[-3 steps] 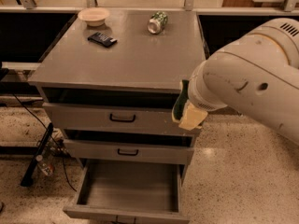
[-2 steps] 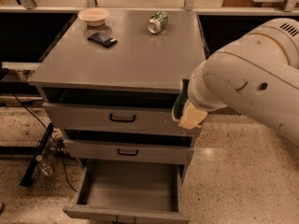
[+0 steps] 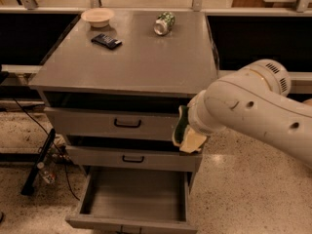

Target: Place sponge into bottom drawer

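Note:
The sponge (image 3: 182, 126), dark green on one face and pale yellow foam on the other, hangs at the end of my white arm in front of the cabinet's right front corner, level with the top drawer. My gripper (image 3: 189, 134) is shut on it, mostly hidden behind the wrist. The bottom drawer (image 3: 130, 223) is pulled open below and to the left of the sponge. Its plain grey inside holds nothing that I can see.
The two upper drawers (image 3: 127, 123) with black handles stand slightly ajar. On the cabinet top (image 3: 146, 57) lie a flat black packet (image 3: 106, 41), a green-patterned can (image 3: 164, 23) on its side and a pale bowl (image 3: 97, 16). A black stand and cables (image 3: 39, 160) lie on the floor at left.
My arm has lowered and shifted slightly left, carrying the sponge down from the cabinet-top edge to the level of the top drawer front.

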Motion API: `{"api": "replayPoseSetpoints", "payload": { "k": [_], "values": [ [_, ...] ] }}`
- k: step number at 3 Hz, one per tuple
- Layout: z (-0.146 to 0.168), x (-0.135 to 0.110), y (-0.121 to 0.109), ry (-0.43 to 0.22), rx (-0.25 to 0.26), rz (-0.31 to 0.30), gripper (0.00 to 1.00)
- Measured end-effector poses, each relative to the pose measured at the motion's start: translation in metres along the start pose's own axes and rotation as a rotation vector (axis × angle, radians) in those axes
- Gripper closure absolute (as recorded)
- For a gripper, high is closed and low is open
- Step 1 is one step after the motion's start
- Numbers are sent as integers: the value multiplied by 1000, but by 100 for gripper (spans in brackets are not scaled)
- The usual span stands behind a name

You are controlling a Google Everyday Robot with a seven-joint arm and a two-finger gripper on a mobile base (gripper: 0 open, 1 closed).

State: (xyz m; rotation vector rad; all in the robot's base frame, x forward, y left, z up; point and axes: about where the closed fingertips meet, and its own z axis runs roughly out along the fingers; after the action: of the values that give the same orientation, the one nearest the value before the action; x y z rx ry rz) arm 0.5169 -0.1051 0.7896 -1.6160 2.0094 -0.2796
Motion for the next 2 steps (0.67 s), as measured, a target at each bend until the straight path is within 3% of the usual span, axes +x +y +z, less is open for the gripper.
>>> {"api": "replayPoseSetpoints", "payload": {
  "k": [2],
  "values": [
    [57,11,75,-27,-184,-35,100]
  ]
}}
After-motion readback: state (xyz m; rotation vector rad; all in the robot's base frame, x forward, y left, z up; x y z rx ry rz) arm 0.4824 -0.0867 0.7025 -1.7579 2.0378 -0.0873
